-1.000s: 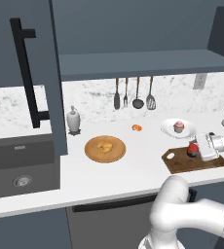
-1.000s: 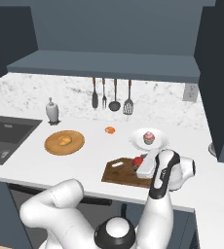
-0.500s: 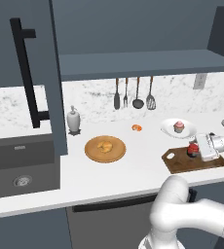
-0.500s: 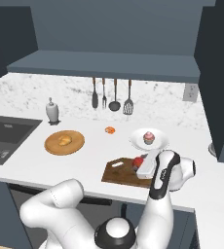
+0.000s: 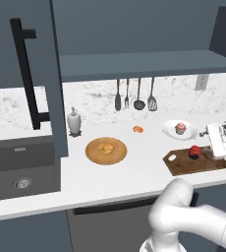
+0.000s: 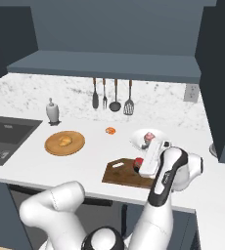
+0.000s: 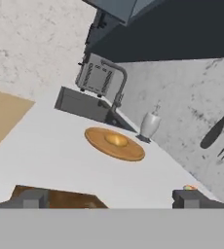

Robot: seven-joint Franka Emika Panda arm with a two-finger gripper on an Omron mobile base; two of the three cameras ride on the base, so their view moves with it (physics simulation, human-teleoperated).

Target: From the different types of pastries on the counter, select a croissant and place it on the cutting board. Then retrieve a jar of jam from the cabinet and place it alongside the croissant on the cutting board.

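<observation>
The golden croissant (image 5: 105, 147) (image 6: 64, 141) (image 7: 117, 140) lies on a round tan plate (image 5: 93, 154), far left of the dark cutting board (image 5: 203, 166) (image 6: 118, 173) (image 7: 60, 198). A dark-red jar of jam (image 5: 195, 151) (image 6: 138, 162) stands upright on the board. My gripper (image 5: 207, 149) (image 7: 110, 199) hovers just right of the jar, open, its fingertips (image 7: 30, 199) wide apart with nothing between them. On the white counter (image 5: 139, 172), an orange glazed piece (image 5: 138, 129) and a pink cupcake (image 5: 181, 128) sit behind the board. The cabinet door (image 5: 29, 74) hangs open.
The dark sink (image 5: 16, 170) with its faucet (image 7: 115, 90) is at the left. A soap bottle (image 5: 74, 121) stands by the wall and utensils (image 5: 134, 93) hang above it. The cupcake rests on a white plate (image 5: 170, 129). My own arm (image 6: 170, 171) hides the board's right end.
The jar stays put on the board. My hand has shifted only slightly beside it.
</observation>
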